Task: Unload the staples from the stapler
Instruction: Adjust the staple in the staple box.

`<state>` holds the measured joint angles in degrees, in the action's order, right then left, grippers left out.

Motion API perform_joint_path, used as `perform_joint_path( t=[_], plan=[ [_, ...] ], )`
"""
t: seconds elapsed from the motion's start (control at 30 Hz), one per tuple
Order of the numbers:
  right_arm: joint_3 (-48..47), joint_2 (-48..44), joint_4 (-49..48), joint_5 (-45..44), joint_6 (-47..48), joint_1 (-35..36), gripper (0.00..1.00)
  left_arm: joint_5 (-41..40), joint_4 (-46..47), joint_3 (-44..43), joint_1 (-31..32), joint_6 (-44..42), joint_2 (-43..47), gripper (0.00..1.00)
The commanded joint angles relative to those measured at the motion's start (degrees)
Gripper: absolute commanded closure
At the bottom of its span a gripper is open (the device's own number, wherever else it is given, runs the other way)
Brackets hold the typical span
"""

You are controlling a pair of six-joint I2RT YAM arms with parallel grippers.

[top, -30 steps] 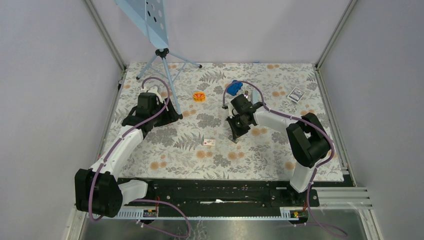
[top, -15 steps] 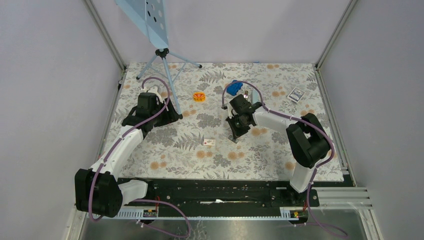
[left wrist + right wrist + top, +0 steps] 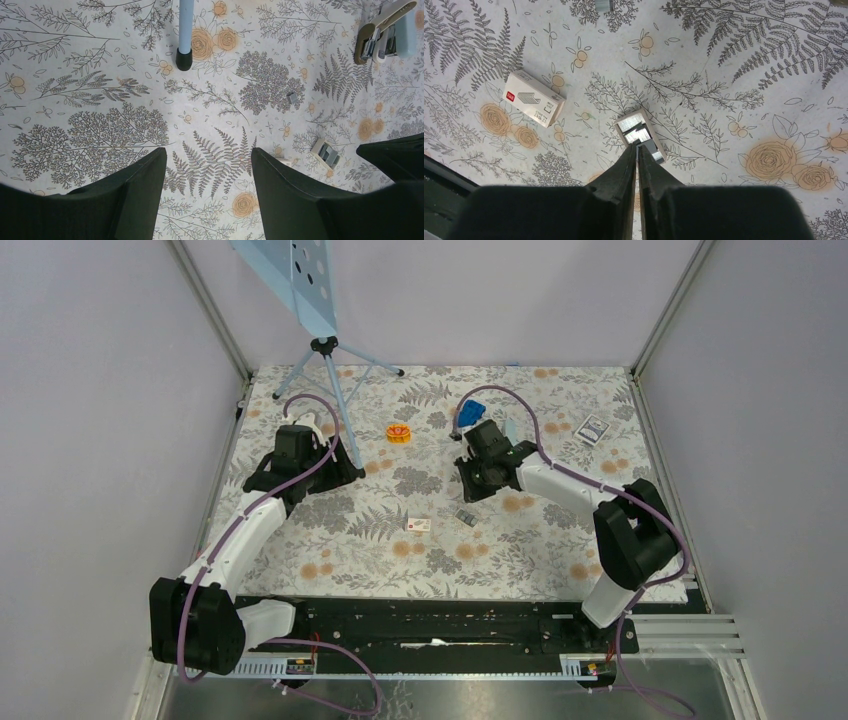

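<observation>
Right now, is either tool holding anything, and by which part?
Nothing seems held. The left tool is open and empty; the right tool is nearly shut over the staple tray, nothing visible between its tips.

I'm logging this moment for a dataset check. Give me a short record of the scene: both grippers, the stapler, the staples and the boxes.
left gripper: open, empty, above the bare cloth
right gripper: fingers almost together, tips over the open tray; nothing clearly held
open tray: lying on the table, silvery staples inside
staple strip: loose on the table, apart from the stapler
stapler: looks opened, no gripper on it
white box: open-ended, beside the tray, not touching it
</observation>
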<state>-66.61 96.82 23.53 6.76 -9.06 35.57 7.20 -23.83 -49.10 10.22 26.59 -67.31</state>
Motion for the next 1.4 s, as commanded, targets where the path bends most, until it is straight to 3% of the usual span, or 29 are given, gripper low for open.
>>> perform_joint_path(
  t=[0.0,0.93,1.37],
  plan=[
    [0.0,-0.7,0.6,-2.5,-2.0,1.1,0.88,1.5,2.6,0.4,-0.4,0.3,-0.2,0.33],
    [-0.9,6.0,5.8,-7.9,1.2,3.6,0.88,2.3,2.8,0.1,-0.4,0.3,-0.9,0.33],
    [-2.6,0.9,3.9,-6.9,0.7,3.8,0.88,2.1,2.8,0.2,-0.5,0.2,-1.0,0.33]
  ],
)
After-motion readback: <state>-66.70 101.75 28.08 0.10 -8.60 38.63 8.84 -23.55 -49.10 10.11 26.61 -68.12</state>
